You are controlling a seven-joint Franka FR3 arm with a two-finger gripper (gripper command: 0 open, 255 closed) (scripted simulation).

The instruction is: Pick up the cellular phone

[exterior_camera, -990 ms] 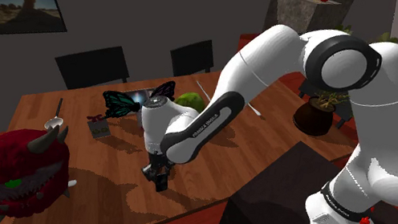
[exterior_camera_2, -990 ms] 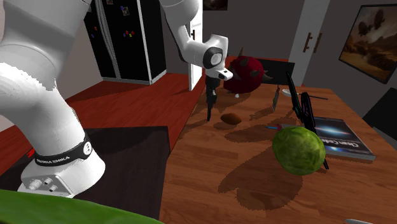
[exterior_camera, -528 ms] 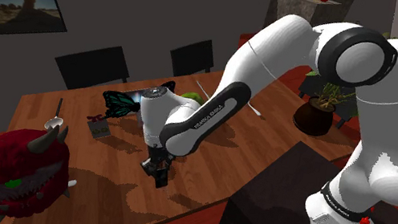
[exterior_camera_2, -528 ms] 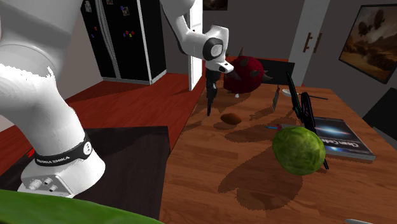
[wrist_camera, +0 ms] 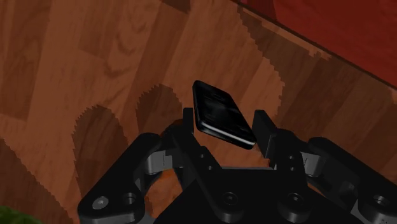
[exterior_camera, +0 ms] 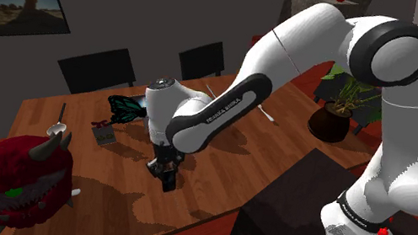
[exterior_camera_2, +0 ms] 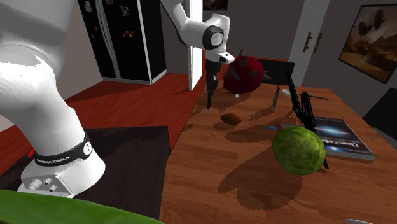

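Pinching the black phone (wrist_camera: 219, 109) between both fingers of the gripper (wrist_camera: 224, 121), slab tilted a bit. Hanging over the wood table (wrist_camera: 95, 51), close to the edge by the red floor (wrist_camera: 331, 25), with a shadow underneath.

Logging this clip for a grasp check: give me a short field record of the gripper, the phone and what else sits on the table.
gripper: black fingers closed on the phone's two sides
phone: black, flat, tilted between the fingers
phone off the table: yes
table: wood
also on table: red spiky ball, green round thing, small brown object, butterfly figure, book
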